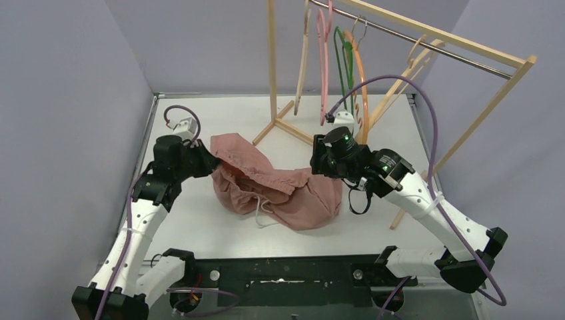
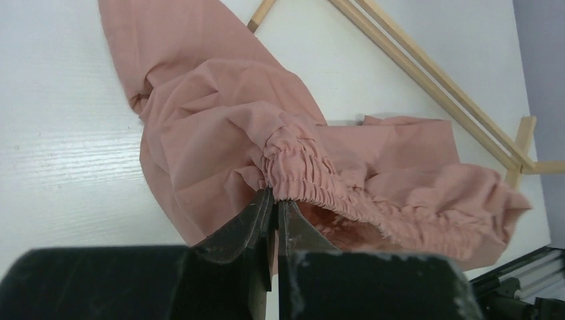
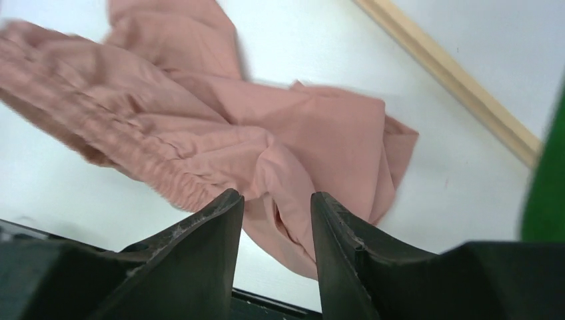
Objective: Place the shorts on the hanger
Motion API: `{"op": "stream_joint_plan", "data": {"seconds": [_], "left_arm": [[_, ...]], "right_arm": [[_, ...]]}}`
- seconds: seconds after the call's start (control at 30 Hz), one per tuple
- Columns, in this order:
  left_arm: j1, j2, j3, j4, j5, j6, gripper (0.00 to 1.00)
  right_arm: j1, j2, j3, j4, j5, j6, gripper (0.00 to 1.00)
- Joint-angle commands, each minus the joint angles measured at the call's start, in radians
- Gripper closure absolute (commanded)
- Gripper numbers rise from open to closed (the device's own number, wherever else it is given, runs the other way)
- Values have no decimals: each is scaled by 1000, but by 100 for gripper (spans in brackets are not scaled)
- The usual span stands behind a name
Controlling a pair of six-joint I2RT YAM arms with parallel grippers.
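Note:
The dusty-pink shorts lie crumpled on the white table between the arms, the white drawstring trailing at the front. My left gripper is shut on the gathered waistband at the shorts' left end. My right gripper is open just above the shorts' right part, its fingers apart with cloth showing between them. The pink hanger hangs on the rail at the back.
A wooden rack stands at the back right with a metal rail. A beige hanger, a green hanger and an orange hanger hang beside the pink one. The rack's foot bars lie close behind the shorts.

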Motion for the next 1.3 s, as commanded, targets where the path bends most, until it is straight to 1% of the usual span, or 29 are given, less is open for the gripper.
{"op": "stream_joint_plan", "data": {"seconds": [0.0,0.07,0.13,0.27,0.4,0.57,0.6,0.73,0.83,0.9,1.07,1.13,1.27], "left_arm": [[180,41,-26,65,407,65,100],[188,54,-42,74,429,85,100],[186,43,-85,124,451,86,100],[186,-11,-184,205,423,64,100],[183,-63,-286,247,376,58,100],[180,-105,-299,268,376,55,100],[178,-108,-299,267,356,54,100],[176,-119,-299,259,346,56,100],[169,-131,-302,259,344,55,100],[162,-135,-303,257,344,54,100],[154,-149,-303,258,341,54,100],[153,-155,-302,256,338,55,100],[151,-168,-302,250,328,57,100]], "right_arm": [[2,-33,164,72,17,-14,56],[6,-22,220,103,9,-19,54],[8,-7,270,144,5,-31,52],[11,44,376,232,29,-57,46],[12,102,470,320,124,-107,43],[21,191,572,389,231,-164,43],[24,214,595,391,260,-178,42],[21,312,691,354,449,-218,39],[15,359,713,334,510,-225,37],[6,386,713,329,521,-215,36],[-29,442,722,327,483,-189,36],[-37,451,723,315,487,-179,38],[-40,451,712,280,509,-172,44]]}}
